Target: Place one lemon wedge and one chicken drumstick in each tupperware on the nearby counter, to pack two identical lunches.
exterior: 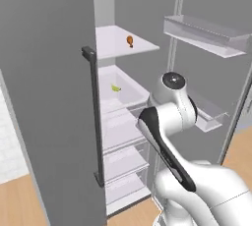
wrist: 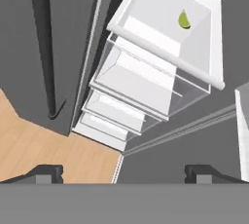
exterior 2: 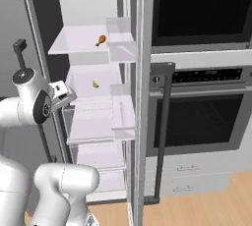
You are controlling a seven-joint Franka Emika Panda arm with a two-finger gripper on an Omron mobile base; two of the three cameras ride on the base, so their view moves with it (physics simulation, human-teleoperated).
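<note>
The fridge stands open. A reddish-brown chicken drumstick lies on its upper white shelf. One shelf lower lies a yellow-green lemon wedge, towards the back. My gripper is open with nothing between its fingers. It hovers in front of the fridge and well short of the wedge, looking down over the shelves. The tupperwares and the counter are out of view.
The closed grey fridge door with a dark vertical handle is on the left. The open door with clear bins is on the right. Clear drawers sit below the wedge's shelf. A wall oven stands right of the fridge.
</note>
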